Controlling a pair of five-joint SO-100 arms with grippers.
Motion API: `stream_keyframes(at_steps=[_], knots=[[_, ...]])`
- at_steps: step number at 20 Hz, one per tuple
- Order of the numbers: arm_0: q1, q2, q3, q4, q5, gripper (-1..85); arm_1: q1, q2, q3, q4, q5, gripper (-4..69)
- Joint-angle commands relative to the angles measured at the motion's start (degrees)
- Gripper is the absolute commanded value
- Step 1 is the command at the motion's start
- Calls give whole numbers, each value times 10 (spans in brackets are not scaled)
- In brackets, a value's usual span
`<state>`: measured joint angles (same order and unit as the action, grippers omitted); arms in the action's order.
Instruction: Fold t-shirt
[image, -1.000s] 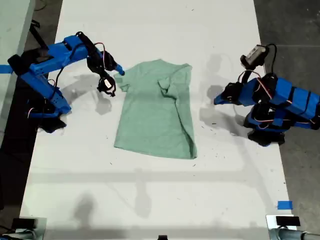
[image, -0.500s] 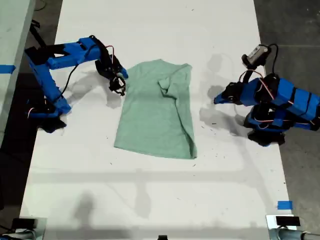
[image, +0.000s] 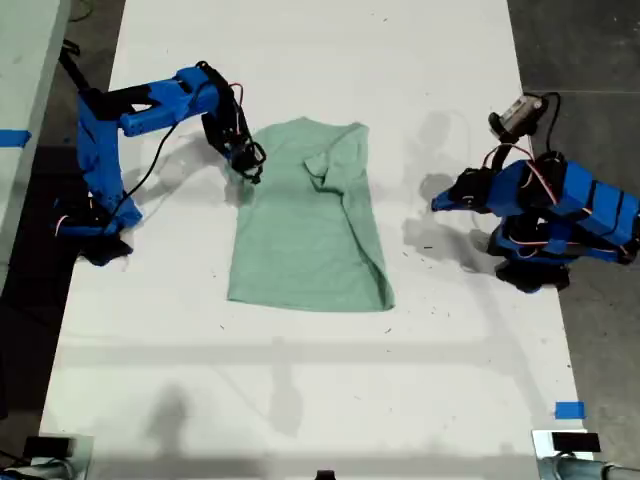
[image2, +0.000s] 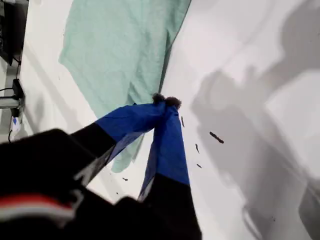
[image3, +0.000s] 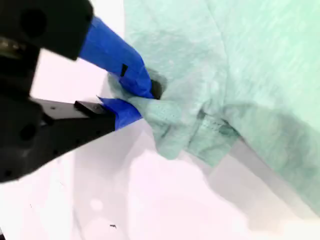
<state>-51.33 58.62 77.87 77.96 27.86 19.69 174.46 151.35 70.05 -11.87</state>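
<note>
The pale mint-green t-shirt (image: 305, 240) lies on the white table (image: 300, 400), partly folded, with one sleeve turned in over its chest. My second gripper (image: 250, 162), on the arm at the exterior view's left, is shut on a bunched edge of the t-shirt (image3: 240, 60); the cloth is pinched between the blue fingertips (image3: 137, 82). My first gripper (image: 436, 203), on the arm at the exterior view's right, hangs over bare table, well apart from the t-shirt (image2: 120, 45). The first gripper (image2: 165, 101) is shut, and its jaws hold nothing.
Blue tape (image: 568, 410) marks the table near the exterior view's lower right corner. Dark floor borders the table on both sides. Small dark specks (image2: 216, 137) dot the table below my first gripper. Both arm bases stand at the table's side edges.
My second gripper has moved toward the exterior view's right with the shirt's edge in it, drawing that side inward. The shirt's top has narrowed. The first arm has hardly moved.
</note>
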Motion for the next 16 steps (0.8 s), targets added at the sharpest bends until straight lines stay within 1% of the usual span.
stream_keyframes(at_steps=[1, 6, 8, 13, 16], knots=[[-25, 68, 12, 24, -3, 0, -7, 23, 0, 15, 9, -6], [-94, 252, 82, 39, 10, 0, -10, 62, 11, 39, 17, -6], [-98, 282, 81, 33, 22, 0, -12, 72, 15, 44, 21, -6], [1, 229, -23, 10, 7, 0, -17, 80, 25, 40, 29, -6], [44, 120, -174, 22, 5, 0, -21, 80, 28, 38, 33, -6]])
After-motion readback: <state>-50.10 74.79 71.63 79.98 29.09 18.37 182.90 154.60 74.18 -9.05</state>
